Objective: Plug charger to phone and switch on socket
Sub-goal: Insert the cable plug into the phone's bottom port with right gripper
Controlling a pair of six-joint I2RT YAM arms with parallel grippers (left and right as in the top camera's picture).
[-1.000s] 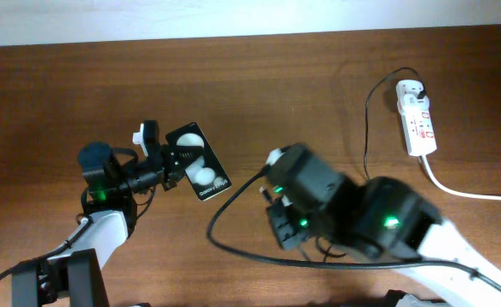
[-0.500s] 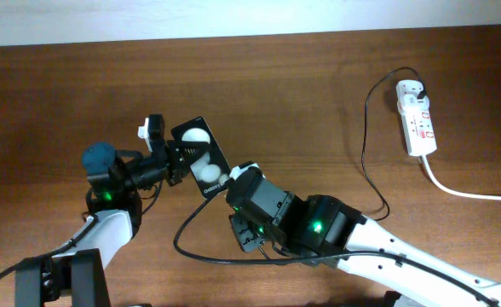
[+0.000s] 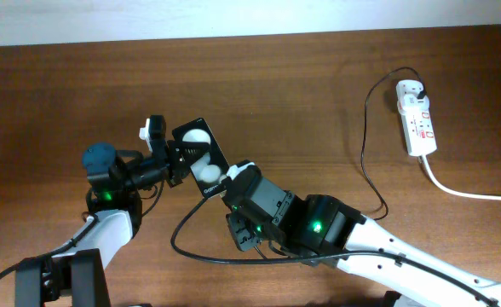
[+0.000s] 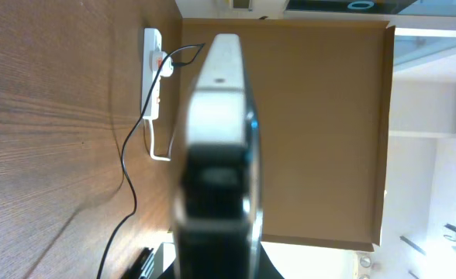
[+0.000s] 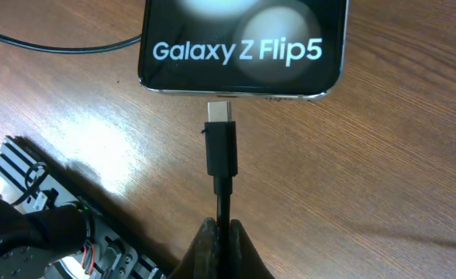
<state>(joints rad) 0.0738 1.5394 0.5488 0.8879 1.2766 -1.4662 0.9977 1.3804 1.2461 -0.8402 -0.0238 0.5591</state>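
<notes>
The black phone is held tilted above the table by my left gripper, which is shut on its left end. In the left wrist view the phone shows edge-on between the jaws. In the right wrist view the phone reads "Galaxy Z Flip5". My right gripper is shut on the charger cable just behind its connector tip, whose metal end touches the phone's bottom edge. The charger cable runs to its plug in the white socket at the far right.
The socket's thick white cord trails off the right edge. Slack black cable loops on the table under my right arm. The socket also shows far off in the left wrist view.
My right arm swung left from mid-table to the phone, bringing the connector tip up to its bottom edge. My left gripper lifted the phone slightly up and right.
</notes>
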